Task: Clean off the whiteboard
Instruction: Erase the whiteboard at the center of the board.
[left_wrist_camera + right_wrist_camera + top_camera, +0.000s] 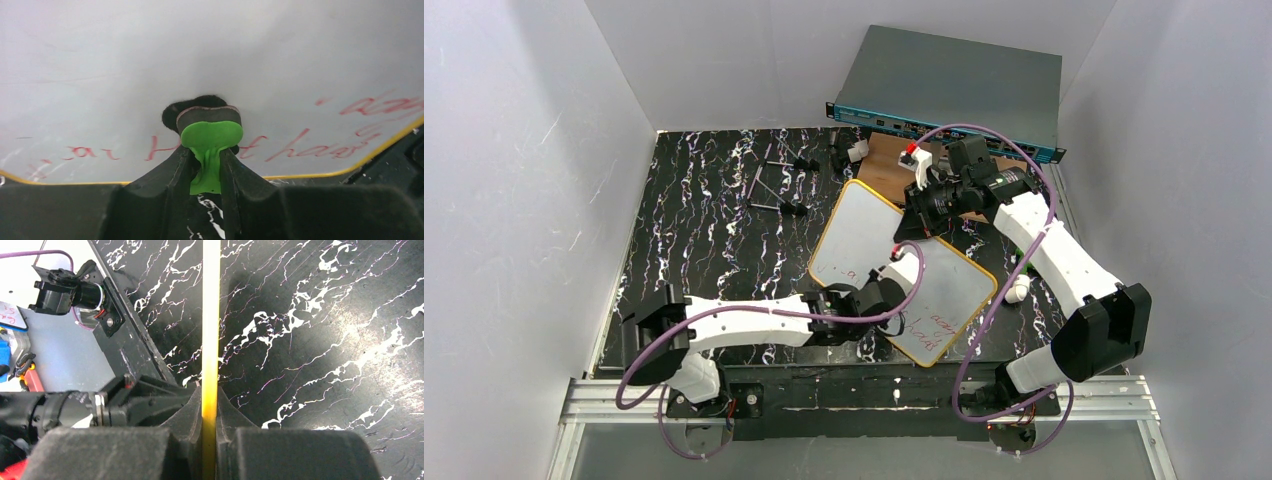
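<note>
Gripping a green, felt-padded eraser point(210, 131) is the left pincer point(206, 167); the right pincer point(210, 412) clamps the whiteboard point(864, 225) by its yellow rim point(210, 315).

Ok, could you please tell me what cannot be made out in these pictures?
The red writing: blurred in the left wrist view, too small from above.
Contact of the eraser with the whiteboard: hidden behind its green body, left wrist view.
The board's face: seen only edge-on in the right wrist view, clamped in the right tool.
The board's middle: covered by the left arm in the top view.
</note>
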Controlling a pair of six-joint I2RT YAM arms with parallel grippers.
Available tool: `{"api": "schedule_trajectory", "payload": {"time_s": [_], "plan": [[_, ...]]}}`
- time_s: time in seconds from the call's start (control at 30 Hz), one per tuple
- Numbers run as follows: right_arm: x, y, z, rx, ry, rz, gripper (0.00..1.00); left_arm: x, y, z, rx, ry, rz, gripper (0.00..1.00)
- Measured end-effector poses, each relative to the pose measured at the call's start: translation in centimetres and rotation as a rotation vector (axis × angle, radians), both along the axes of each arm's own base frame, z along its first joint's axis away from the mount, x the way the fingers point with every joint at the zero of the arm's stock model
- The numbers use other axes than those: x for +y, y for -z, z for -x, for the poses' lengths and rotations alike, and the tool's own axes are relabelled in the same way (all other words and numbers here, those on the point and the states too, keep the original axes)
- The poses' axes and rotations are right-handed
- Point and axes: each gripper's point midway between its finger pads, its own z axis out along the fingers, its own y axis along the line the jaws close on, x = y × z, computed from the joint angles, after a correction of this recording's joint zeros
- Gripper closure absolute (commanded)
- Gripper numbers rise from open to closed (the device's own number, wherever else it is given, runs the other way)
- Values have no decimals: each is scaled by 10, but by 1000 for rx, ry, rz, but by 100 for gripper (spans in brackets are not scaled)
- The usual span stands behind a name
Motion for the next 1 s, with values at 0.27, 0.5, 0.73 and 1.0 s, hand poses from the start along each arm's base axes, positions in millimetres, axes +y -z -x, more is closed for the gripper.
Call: {"api": "schedule_trajectory", "payload": {"time_s": [0.27, 0.5, 0.73, 1.0], "plan": [[1, 0, 2, 4, -5, -3, 99, -23, -6, 22, -21, 106, 36, 100], [0, 3, 4, 13, -7, -1, 99, -43, 25, 55, 1, 221, -22, 100], [0, 3, 3, 11, -5, -1, 99, -13, 13, 21, 13, 89, 16, 100], [0, 3, 3, 12, -7, -2, 99, 7, -5, 2, -2, 31, 85, 100]]}}
